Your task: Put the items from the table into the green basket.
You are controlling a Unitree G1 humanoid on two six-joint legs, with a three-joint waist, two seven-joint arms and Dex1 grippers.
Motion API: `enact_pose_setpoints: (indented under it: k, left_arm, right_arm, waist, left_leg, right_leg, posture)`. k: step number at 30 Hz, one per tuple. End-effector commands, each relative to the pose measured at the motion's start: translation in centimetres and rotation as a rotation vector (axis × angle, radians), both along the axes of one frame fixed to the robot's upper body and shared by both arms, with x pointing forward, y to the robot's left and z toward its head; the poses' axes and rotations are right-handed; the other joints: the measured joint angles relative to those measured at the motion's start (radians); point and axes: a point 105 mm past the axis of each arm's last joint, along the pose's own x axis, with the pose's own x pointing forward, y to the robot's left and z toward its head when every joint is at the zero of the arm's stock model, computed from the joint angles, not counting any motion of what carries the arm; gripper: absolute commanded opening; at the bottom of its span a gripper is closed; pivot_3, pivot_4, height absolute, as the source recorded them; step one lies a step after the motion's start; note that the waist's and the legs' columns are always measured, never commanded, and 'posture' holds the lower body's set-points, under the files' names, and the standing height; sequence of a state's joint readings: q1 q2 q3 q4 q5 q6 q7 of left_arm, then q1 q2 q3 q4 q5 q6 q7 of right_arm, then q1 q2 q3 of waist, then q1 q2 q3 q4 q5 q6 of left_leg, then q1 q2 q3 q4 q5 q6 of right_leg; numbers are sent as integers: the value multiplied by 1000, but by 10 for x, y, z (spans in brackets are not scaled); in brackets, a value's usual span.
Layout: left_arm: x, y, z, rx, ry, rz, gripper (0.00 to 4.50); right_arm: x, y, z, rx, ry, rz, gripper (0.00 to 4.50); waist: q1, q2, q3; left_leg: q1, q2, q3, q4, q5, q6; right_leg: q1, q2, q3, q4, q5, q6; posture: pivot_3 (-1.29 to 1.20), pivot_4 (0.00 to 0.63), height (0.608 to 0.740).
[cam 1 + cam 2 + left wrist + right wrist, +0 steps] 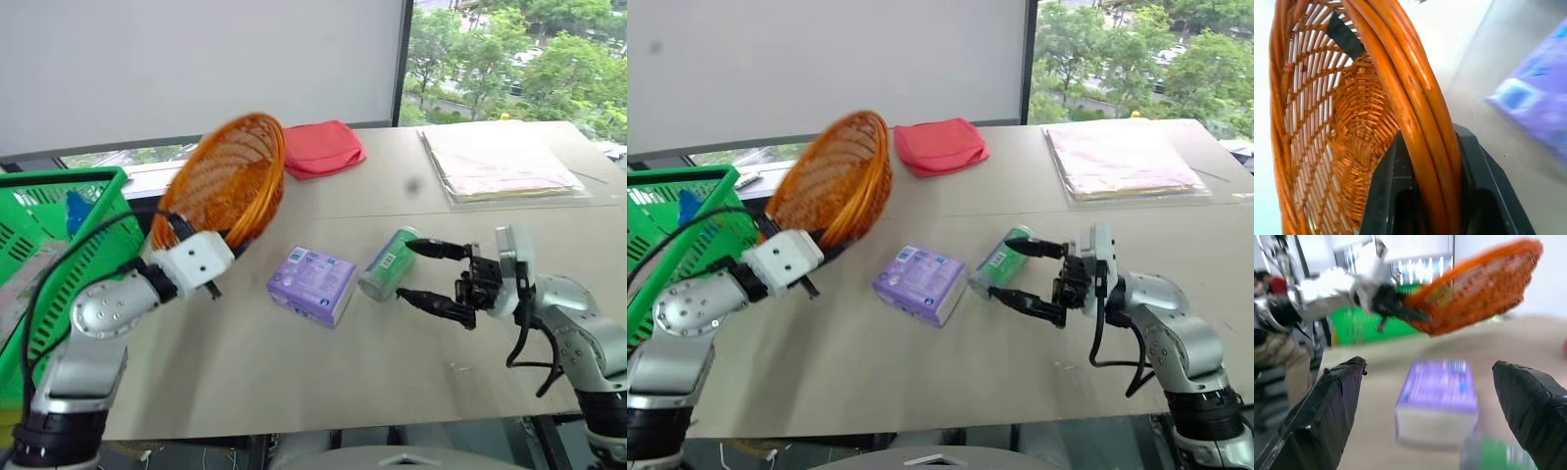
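1. Right pincer [433, 273] stands wide open and empty, just beside the can [388, 262], one finger at its end.
2. Can lies on its side on the worktop [294, 372], right of the packet [313, 284].
3. Left pincer [211, 250] is clamped on the bowl [220, 181] rim, holding it tilted, left of the packet.
4. Basket [59, 225] sits beyond the worktop's left edge.

Office-like test room: large beige table [294, 392], white roller blind [196, 59] over a big window [509, 59] facing trees, stacked papers [500, 162], a seated person [1273, 338] in the background.
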State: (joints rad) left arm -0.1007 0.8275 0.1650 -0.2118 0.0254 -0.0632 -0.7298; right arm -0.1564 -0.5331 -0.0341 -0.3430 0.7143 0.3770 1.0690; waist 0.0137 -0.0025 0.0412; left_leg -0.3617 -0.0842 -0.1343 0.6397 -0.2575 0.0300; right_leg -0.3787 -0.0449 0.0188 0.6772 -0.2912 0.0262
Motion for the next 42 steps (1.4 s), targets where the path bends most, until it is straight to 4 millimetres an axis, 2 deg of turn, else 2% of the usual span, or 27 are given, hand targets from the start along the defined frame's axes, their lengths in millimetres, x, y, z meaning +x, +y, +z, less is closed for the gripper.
enact_pose_setpoints:
  k: [1, 6, 9, 11, 12, 15, 16, 18, 19, 20, 21, 23, 25, 27, 30, 33, 37, 42]
  left_arm:
    - [31, 7, 11, 79, -55, 30, 364]
    - [94, 22, 7, 151, -58, 132, 364]
    - [121, 18, 8, 217, -79, 144, 364]
    - [131, 17, 7, 251, -87, 154, 1453]
    - [135, 17, 7, 266, -93, 158, 1700]
    - [140, 18, 11, 279, -133, 175, 2987]
    - [141, 17, 19, 255, -181, 183, 3585]
    - [141, 13, 62, 7, -352, 209, 4453]
    - [138, 12, 78, -111, -399, 205, 4453]
    - [133, 10, 85, -172, -412, 173, 4453]
    - [127, 4, 80, -192, -371, 113, 4453]
    - [107, -11, 56, -253, -187, -17, 4453]
    - [77, -26, 38, -424, 25, -112, 4453]
    - [39, -35, 17, -577, 264, -152, 4453]
    - [5, -32, -14, -653, 505, -77, 4453]
    - [-12, -25, -40, -681, 642, 37, 4453]
    - [-27, -25, -64, -680, 744, 136, 4453]
    - [-30, -8, -82, -722, 743, 322, 4453]
  right_arm:
    - [11, 3, 13, 13, -79, -48, 4500]
    - [38, 6, 6, -52, -97, -190, 4500]
    - [46, 8, 8, -38, -112, -234, 4500]
    - [52, 8, 10, -38, -124, -281, 4500]
    - [56, 8, 10, -44, -136, -309, 4500]
    - [61, 7, 8, -64, -156, -363, 4500]
    - [61, 7, 7, -65, -158, -366, 4500]
    - [59, 6, 5, -70, -154, -367, 4500]
    - [58, 5, 3, -71, -149, -367, 4500]
    - [57, 3, 2, -73, -145, -368, 4500]
    - [55, 0, 1, -80, -142, -371, 4500]
    - [54, -8, -2, -101, -144, -385, 4500]
    - [52, -17, -5, -127, -148, -397, 4500]
    - [49, -27, -10, -161, -144, -402, 4500]
    - [43, -36, -18, -215, -132, -382, 4500]
    - [34, -37, -20, -225, -106, -332, 4500]
    - [25, -36, -28, -271, -62, -269, 4500]
    - [20, -34, -30, -283, -28, -237, 4500]
  waist:
    - [2, 0, 0]
    - [0, -2, -1]
    - [-4, -2, -1]
    - [-9, -3, -1]
    - [-15, -4, -1]
    - [-36, -7, -4]
    - [-47, -7, -4]
    - [-64, -7, -4]
    - [-70, -8, -4]
    - [-77, -8, -4]
    - [-83, -8, -4]
    - [-102, -4, -8]
    - [-126, 3, -13]
    - [-152, 4, -13]
    - [-168, 4, -13]
    - [-154, 6, -12]
    - [-119, 7, -8]
    - [-80, 7, -8]
  left_leg:
    - [0, 0, 0, 0, 0, 0]
    - [0, -1, -1, 1, 1, -1]
    - [-1, -1, -1, 2, 1, -1]
    - [-3, -2, 0, 2, 3, -5]
    - [-5, -2, 0, 2, 3, -5]
    - [-16, -3, 0, 4, 3, -5]
    - [-20, -3, 0, 6, 4, -5]
    - [-23, -3, 0, 6, 4, -5]
    - [-25, -3, 1, 7, 4, -5]
    - [-28, -3, 0, 10, 4, -5]
    - [-31, -4, 1, 12, 4, -5]
    - [-34, -4, 2, 14, 4, -5]
    - [-31, -4, 3, 13, 4, -5]
    - [-30, -3, 5, 13, 4, -5]
    - [-27, -2, 3, 13, 1, -1]
    - [-16, 2, 1, 13, 1, -1]
    - [6, 5, 1, 11, 1, -1]
    - [4, 6, 1, 11, 1, -2]
  right_leg:
    - [0, 0, 0, 0, 0, 0]
    - [-1, 1, -1, 2, 2, 0]
    - [-1, 2, -1, 2, 3, 1]
    - [-3, 1, 1, 1, 4, 1]
    - [-5, 1, 1, 1, 4, 2]
    - [-17, 0, 2, 3, 4, 2]
    - [-20, 0, 2, 4, 4, 2]
    - [-23, -1, 2, 5, 4, 2]
    - [-25, -1, 3, 6, 4, 2]
    - [-28, -1, 3, 8, 4, 2]
    - [-31, -2, 3, 11, 4, 2]
    - [-34, -2, 4, 15, 4, 2]
    - [-34, -3, 6, 17, 4, 2]
    - [-33, -3, 9, 18, 4, 2]
    - [-32, 0, 8, 21, 5, 1]
    - [-21, 4, 6, 20, 6, 0]
    - [2, 7, 5, 16, 2, 4]
    - [1, 8, 5, 13, 3, 2]
  posture:
    - [-37, 0, 740]
    - [-44, 0, 740]
    - [-56, 0, 740]
    - [-63, 0, 740]
    - [-72, 0, 740]
    - [-81, 0, 740]
    - [-81, 0, 740]
    - [-90, 0, 740]
    - [-90, 0, 740]
    - [-90, 0, 740]
    - [-94, 0, 740]
    - [-105, 0, 740]
    - [-109, 0, 740]
    - [-109, 0, 740]
    - [-104, 0, 740]
    - [-101, 0, 740]
    - [-101, 0, 740]
    - [-95, 0, 740]
